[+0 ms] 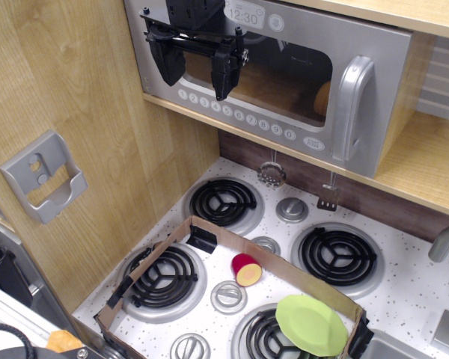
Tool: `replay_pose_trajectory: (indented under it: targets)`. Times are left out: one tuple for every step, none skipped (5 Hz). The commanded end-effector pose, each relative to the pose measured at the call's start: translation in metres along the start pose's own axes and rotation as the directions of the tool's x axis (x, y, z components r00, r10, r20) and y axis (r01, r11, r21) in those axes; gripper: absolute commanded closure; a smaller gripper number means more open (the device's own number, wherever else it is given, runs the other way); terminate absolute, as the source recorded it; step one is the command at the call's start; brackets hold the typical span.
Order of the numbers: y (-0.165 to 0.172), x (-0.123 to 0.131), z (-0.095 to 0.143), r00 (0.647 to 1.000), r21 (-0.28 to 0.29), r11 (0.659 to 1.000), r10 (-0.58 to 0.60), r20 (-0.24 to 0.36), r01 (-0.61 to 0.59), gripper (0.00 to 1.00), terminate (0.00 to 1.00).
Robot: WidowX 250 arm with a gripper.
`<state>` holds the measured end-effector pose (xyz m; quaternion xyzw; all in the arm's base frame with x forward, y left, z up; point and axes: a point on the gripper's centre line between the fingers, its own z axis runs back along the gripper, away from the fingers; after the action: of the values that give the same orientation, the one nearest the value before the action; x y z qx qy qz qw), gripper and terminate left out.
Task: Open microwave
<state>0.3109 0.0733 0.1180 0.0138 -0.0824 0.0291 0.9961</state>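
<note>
hovering end effector [197, 69], fingers spread, before closed microwave [284, 82].

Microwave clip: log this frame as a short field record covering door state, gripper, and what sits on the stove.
microwave: on wooden shelf, door looks shut
handle: vertical, at door's right end, untouched
gripper: open, in front of door window, left of handle
clock display: reads 12:30
stove items: green plate, red-and-yellow toy food, cardboard frame
</note>
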Motion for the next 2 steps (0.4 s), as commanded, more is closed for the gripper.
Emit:
replay_pose_trajectory:
  targets:
    - [0.000, 0.000, 0.000, 1.000, 0.000, 1.000, 0.000, 0.000, 0.000, 0.00, 0.00]
    - [-0.023, 0.005, 0.014, 1.000, 0.045, 0.999, 0.000, 0.016, -0.001, 0.00, 0.00]
